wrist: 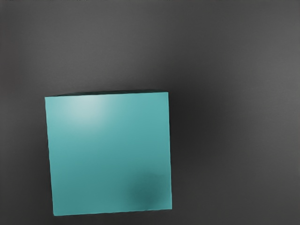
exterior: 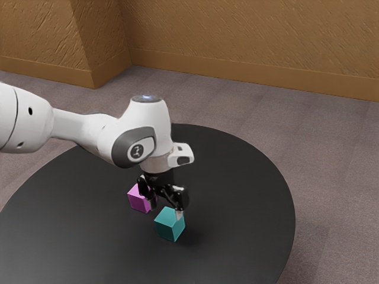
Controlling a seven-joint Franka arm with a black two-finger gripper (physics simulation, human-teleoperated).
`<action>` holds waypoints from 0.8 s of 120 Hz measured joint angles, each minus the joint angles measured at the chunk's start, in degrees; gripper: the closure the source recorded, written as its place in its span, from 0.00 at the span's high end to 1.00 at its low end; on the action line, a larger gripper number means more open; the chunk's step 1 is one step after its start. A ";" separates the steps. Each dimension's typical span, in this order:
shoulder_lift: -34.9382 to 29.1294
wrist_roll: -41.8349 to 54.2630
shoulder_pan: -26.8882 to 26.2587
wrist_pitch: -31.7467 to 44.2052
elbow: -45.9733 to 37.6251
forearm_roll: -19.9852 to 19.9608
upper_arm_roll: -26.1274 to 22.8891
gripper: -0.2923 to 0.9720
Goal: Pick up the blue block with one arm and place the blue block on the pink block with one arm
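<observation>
My gripper (exterior: 165, 207) hangs just above the blue block (exterior: 169, 225) with its jaws spread apart and nothing held between them. The pale tip of the finger nearer the exterior view's right sits close over the block's top rear edge, and I cannot tell whether it touches. The blue block rests flat on the black round table (exterior: 237, 177), and in the wrist view its teal top face (wrist: 108, 152) lies directly under my hand, with a soft shadow on one corner and bare dark table (wrist: 234, 93) around it. The pink block (exterior: 140, 200) sits just beside it, toward the exterior view's left and slightly behind, partly hidden by my hand, with a narrow gap between the two. The table edge is well apart from both blocks, with open black surface toward the exterior view's right and front.
</observation>
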 joint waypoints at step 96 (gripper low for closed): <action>7.46 -3.77 0.65 10.86 -1.32 1.98 0.57 0.70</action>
